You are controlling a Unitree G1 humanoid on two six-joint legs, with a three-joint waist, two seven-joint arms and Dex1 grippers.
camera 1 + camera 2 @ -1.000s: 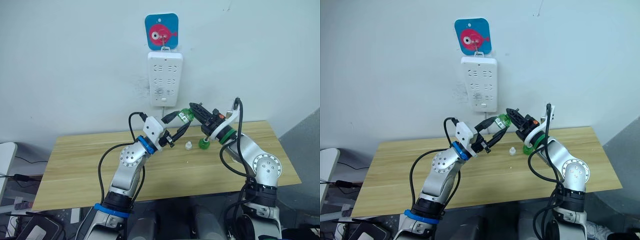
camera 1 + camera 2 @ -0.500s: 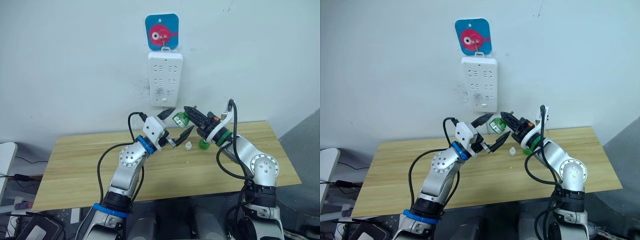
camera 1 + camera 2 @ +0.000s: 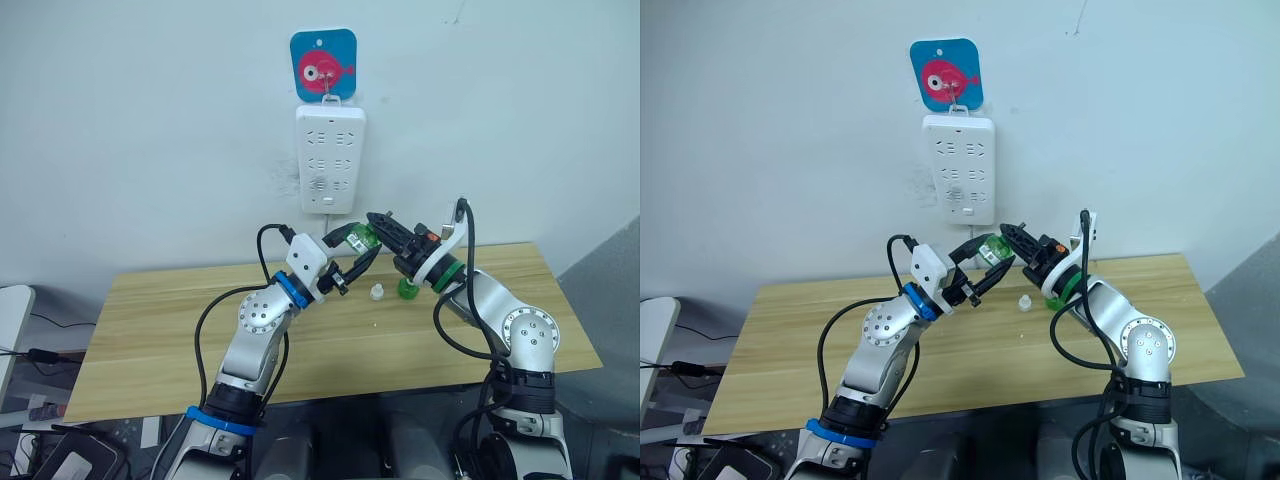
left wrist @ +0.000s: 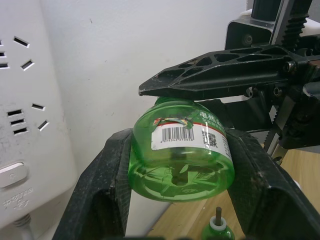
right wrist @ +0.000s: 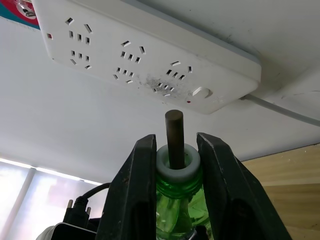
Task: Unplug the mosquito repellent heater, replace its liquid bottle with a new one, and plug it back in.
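Both grippers hold one green liquid bottle [image 3: 362, 237] in the air above the table [image 3: 150, 330], just below the white power strip [image 3: 330, 158] on the wall. Left gripper [image 4: 182, 165] has its fingers clamped on the bottle's body, one on each side, barcode label facing the wrist camera. Right gripper [image 5: 172, 165] has its fingers clamped on the bottle's neck at the white collar [image 5: 176, 159], dark wick [image 5: 173, 135] sticking up between them toward the strip.

On the table just below: a small white piece [image 3: 377, 292] (cannot tell what it is; possibly a cap) and a second green bottle [image 3: 408, 289] partly behind the right arm. The mosquito repellent heater can't be identified with certainty; nothing looks plugged into the strip's sockets.

Judged step: bottle handover or regrasp between arms, mid bottle swap.

Risks:
- Two clamped grippers on one small bottle: any mismatch in arm motion could twist or pull it, so it slips or pops out and drops onto the table.
- If one gripper releases before the other hold is secure, the round, smooth body could rotate in the fingers.
- Wick is exposed and close to the wall and strip; moving up or forward could bump or bend it.
- A falling bottle could knock the second bottle or the white piece over.
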